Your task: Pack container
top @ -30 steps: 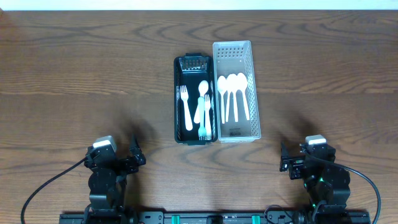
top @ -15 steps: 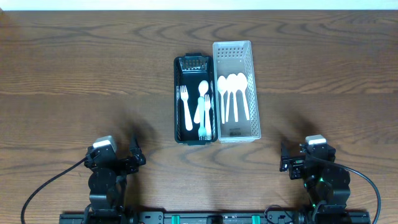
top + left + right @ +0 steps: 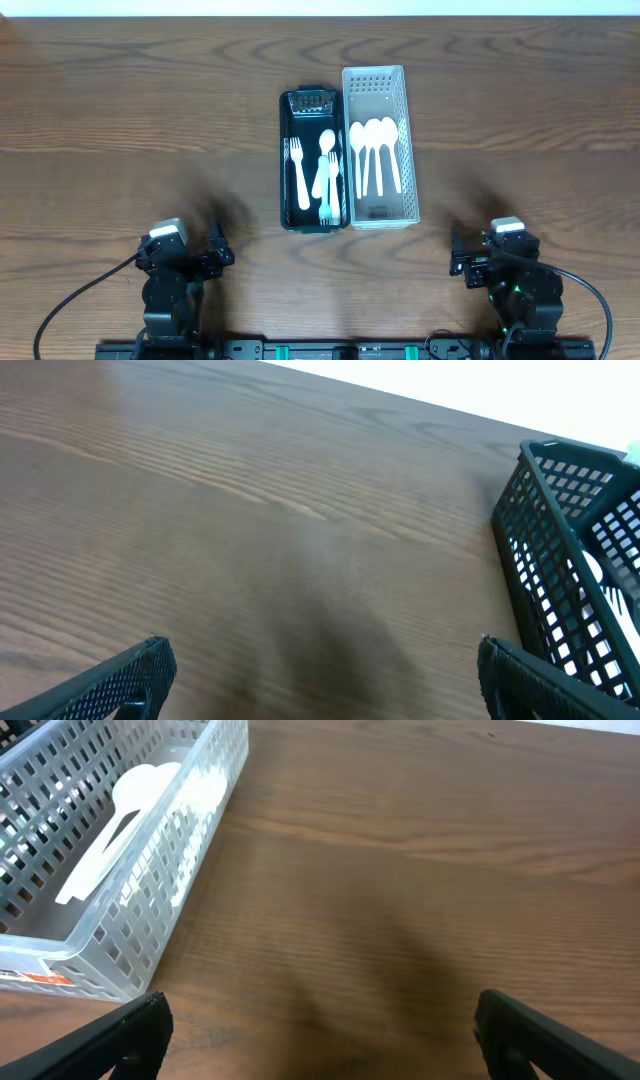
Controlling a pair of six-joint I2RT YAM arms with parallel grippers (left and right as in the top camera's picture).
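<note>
Overhead, you have a black basket (image 3: 296,215) and a white basket (image 3: 372,85) touching side by side at mid-table. Forks (image 3: 299,172) and a spoon lie in the black one, and white spoons (image 3: 374,150) lie in the white one. No loose cutlery shows on the wood, and both arms sit at the near edge, well apart from the baskets — so packing looks either finished or not begun, and you can't tell which from here.

In the left wrist view, the left gripper (image 3: 320,680) has its fingers (image 3: 130,675) spread wide over bare table, holding nothing. The black basket's corner is to its right.

In the right wrist view, the right gripper (image 3: 320,1035) is likewise spread and empty, with the white basket to its far left.

Any next move calls for a long reach forward, then a shallow pinch on thin, flat cutlery inside a basket.
</note>
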